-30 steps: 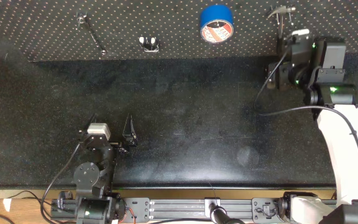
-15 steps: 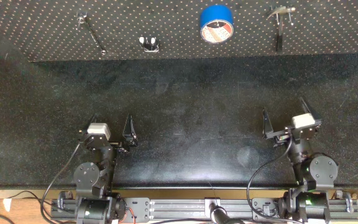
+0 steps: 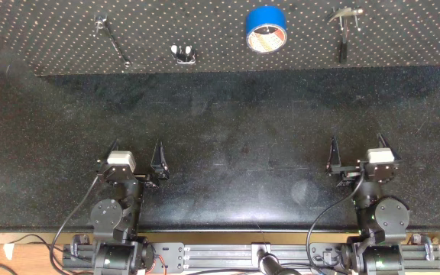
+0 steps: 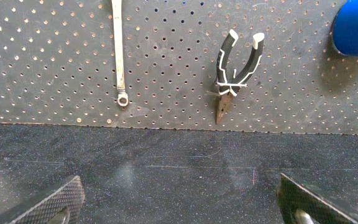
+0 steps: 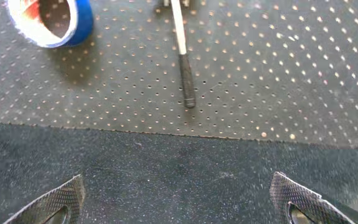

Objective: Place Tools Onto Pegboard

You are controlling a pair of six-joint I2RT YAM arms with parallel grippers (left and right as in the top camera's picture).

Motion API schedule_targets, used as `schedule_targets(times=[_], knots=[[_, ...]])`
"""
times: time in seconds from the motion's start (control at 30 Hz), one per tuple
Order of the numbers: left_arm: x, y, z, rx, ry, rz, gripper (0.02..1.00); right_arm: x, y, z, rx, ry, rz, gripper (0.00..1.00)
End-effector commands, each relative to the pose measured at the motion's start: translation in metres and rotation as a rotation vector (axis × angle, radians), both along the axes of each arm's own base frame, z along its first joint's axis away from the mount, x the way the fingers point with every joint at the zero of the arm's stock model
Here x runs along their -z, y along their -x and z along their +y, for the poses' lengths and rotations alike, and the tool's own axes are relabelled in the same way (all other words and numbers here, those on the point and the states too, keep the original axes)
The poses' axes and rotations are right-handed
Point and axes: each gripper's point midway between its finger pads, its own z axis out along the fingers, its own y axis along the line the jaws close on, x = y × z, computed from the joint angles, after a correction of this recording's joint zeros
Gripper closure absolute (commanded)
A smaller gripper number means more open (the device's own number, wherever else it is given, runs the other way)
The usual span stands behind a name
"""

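Note:
Four tools hang on the pegboard [image 3: 205,23] along the far side: a wrench [image 3: 111,40], black-and-white pliers [image 3: 182,53], a roll of blue tape [image 3: 266,29] and a hammer [image 3: 344,32]. My left gripper [image 3: 137,154] is held up near the front left, open and empty. Its wrist view faces the wrench [image 4: 119,53], the pliers [image 4: 236,71] and the edge of the tape [image 4: 356,28]. Open and empty too, my right gripper [image 3: 356,153] sits near the front right, far from the board. Its wrist view looks at the tape [image 5: 51,22] and the hammer [image 5: 182,53].
A black mat [image 3: 235,130] covers the table between the arms and the pegboard, with no loose tools on it. The arm bases and cables line the front edge.
My right arm has pulled back from the hammer at the pegboard to the front right of the table. The hammer stays hanging. The left arm has not moved.

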Motion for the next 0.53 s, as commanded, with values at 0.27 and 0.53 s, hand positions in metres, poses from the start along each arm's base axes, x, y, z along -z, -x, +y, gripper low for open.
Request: schedule_targets(times=[0.27,0.53], knots=[[0.0020,0.0003,-0.0003,0.004,-0.005,0.004,0.025,-0.0008,0.0006,0.0005,-0.018,0.081,-0.013,0.025],[0.0019,0.0003,-0.0003,0.004,-0.005,0.004,0.025,-0.0008,0.0006,0.0005,-0.018,0.081,-0.013,0.025]])
